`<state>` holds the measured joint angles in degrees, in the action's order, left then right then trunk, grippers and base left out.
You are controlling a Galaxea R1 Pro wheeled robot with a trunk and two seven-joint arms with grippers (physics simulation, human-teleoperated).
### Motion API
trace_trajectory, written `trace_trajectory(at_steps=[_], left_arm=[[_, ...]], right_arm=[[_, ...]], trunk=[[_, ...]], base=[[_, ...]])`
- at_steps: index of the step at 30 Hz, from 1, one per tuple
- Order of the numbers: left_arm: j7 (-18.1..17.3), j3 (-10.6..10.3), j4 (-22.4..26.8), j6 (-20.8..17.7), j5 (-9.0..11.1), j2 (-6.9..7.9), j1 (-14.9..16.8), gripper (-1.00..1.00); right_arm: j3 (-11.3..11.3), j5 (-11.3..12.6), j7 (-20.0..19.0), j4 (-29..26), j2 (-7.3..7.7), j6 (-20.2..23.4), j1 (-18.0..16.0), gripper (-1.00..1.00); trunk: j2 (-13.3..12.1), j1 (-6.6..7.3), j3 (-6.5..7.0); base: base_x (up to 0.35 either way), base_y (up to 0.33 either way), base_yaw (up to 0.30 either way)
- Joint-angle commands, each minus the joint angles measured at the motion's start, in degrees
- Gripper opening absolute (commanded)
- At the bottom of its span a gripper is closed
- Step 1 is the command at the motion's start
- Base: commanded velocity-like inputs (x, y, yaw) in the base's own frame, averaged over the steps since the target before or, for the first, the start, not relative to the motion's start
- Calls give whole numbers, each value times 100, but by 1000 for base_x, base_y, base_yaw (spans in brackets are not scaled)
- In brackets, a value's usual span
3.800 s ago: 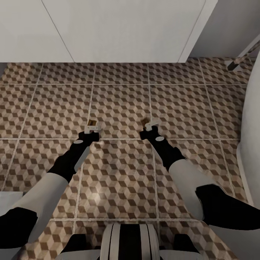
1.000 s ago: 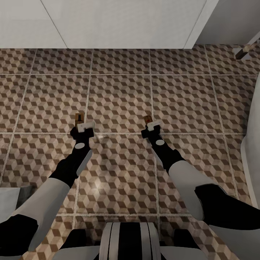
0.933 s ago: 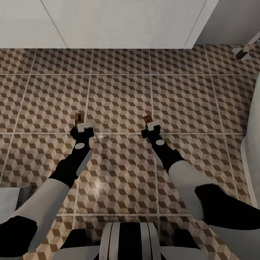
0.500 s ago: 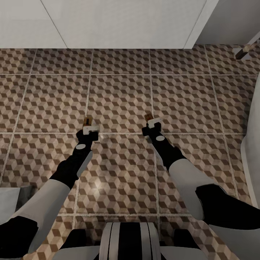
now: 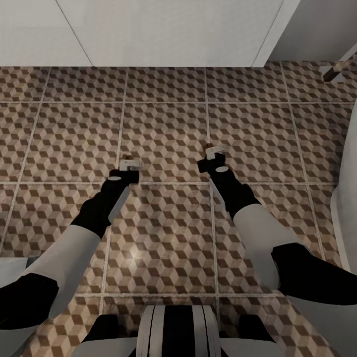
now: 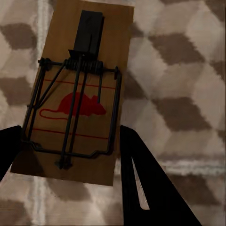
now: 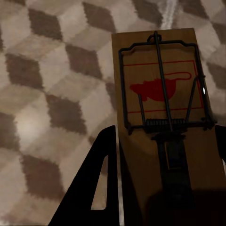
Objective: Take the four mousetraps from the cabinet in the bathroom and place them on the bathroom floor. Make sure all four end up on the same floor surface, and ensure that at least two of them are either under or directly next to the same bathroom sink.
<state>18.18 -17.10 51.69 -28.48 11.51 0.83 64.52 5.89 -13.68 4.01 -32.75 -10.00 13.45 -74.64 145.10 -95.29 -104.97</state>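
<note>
Mousetraps pinched flat, one in our left gripper [image 6: 70, 155] and one in our right gripper [image 7: 165, 188], we hover low over the bathroom floor [image 5: 163, 129], ready for gentle placement.

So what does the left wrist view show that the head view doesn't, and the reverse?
The left wrist view gives the mousetrap's detail: a brown board with dark wire spring, a red mouse print, and the left end effector's dark fingers either side of its near end. The head view adds both arms, the right end effector with its own trap, the white unit ahead, and a white curved fixture at the right. Both show the cube-patterned floor tiles.
</note>
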Motion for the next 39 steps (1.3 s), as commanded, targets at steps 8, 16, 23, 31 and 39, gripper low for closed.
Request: trace_trajectory(at_steps=[8,16,23,31,39], left_arm=[[73,-22,-244,-440,20,-4,691,-100],[72,-21,-713,-354,5,-61,941,-100],[56,-30,-1247,888,5,-156,952,-100],[46,-67,-1541,1775,5,-254,956,-100],[28,-112,-1983,2515,4,-359,957,-100]], right_arm=[[17,-47,34,59,0,293,-71,-100],[21,-47,34,111,0,553,-77,-100],[30,-40,1,489,0,114,-77,-100],[41,-39,-7,923,0,-681,-77,-100],[37,-37,-20,1490,0,-1396,-77,-100]], trunk=[[1,1,-3],[1,1,-3],[1,1,-3],[1,1,-3],[1,1,-3]], base=[[0,0,0],[0,0,0],[0,0,0],[0,0,0],[0,0,0]])
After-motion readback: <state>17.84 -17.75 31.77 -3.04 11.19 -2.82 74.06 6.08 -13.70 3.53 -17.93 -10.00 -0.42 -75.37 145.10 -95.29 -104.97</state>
